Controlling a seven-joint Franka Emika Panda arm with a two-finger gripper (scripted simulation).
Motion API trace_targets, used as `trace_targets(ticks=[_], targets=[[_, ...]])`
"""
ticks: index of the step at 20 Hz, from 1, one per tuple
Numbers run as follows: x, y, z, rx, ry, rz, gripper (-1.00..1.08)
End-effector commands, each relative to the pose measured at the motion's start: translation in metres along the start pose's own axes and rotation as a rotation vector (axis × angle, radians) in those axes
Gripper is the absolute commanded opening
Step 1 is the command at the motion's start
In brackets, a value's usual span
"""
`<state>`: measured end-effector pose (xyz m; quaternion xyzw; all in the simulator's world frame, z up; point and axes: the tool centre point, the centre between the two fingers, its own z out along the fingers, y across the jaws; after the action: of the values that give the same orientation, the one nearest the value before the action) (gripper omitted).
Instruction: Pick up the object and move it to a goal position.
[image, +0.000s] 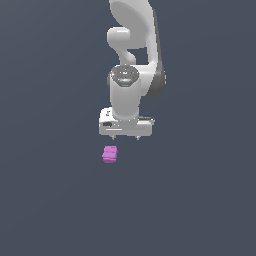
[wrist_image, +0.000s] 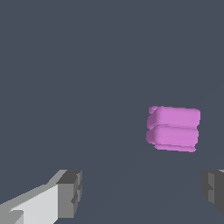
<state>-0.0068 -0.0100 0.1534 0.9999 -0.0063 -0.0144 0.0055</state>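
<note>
A small pink-magenta cube (image: 110, 154) with a faint seam lies on the dark grey floor. My white gripper (image: 126, 137) hangs above it and slightly toward the exterior view's right, with its short fingertips pointing down and apart. In the wrist view the cube (wrist_image: 173, 128) lies on the floor ahead of the gripper (wrist_image: 142, 192), apart from both fingers (wrist_image: 70, 192). The jaws stand wide open with nothing between them.
The dark grey floor (image: 200, 200) spreads flat on all sides. The white arm (image: 131, 60) rises behind the gripper to the top of the exterior view.
</note>
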Motion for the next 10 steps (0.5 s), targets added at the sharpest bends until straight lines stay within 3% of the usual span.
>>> trace_targets(ticks=[1,10], targets=[[0.0,0.0,0.0,0.0,0.0,0.0,1.0],[0.01,0.001,-0.02,0.019,0.05,-0.006,1.0]])
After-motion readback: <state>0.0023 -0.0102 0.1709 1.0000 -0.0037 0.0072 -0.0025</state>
